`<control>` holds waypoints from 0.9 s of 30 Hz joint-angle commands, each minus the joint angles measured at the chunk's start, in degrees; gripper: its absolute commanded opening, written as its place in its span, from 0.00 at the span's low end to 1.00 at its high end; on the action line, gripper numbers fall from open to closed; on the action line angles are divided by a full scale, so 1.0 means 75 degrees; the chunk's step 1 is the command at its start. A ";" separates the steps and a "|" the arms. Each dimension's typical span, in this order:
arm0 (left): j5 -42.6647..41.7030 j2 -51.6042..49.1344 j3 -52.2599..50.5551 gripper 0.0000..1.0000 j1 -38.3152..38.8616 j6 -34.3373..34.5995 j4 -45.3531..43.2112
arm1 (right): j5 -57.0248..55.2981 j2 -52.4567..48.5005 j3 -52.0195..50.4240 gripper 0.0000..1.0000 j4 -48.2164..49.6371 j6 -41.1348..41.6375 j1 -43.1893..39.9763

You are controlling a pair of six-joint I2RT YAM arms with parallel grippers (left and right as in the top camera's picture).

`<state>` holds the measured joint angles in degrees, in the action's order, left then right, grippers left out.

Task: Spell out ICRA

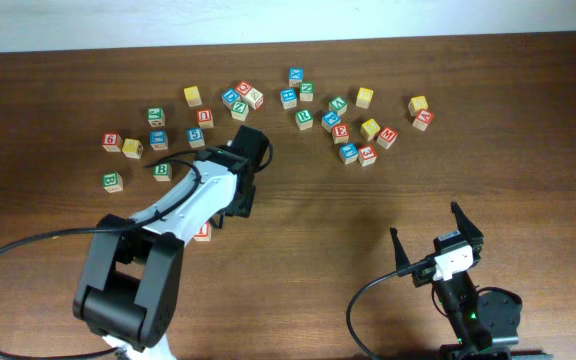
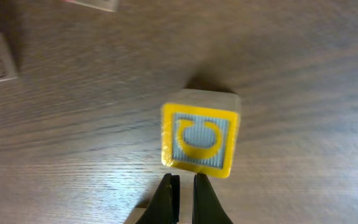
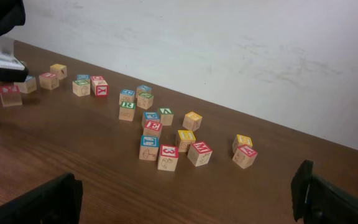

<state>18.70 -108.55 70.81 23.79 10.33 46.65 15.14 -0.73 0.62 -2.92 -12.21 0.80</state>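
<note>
Sitting just beyond closed left claw (image 2: pixel 182 182): yellow-edged block (image 2: pixel 199 140).

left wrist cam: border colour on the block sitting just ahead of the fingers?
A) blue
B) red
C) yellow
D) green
C: in the left wrist view the block lying on the table ahead of the left gripper has a yellow border framing a yellow curved letter on a blue-grey hatched face.
</note>
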 commanded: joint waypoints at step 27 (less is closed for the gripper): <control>-0.1687 0.0017 0.0577 0.00 -0.0376 0.0734 -0.1384 | 0.0096 0.0050 -0.0041 0.98 -0.0035 0.0029 0.0044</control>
<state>6.98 -108.53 76.23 20.97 15.27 36.56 15.16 -0.73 0.62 -2.92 -12.14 0.80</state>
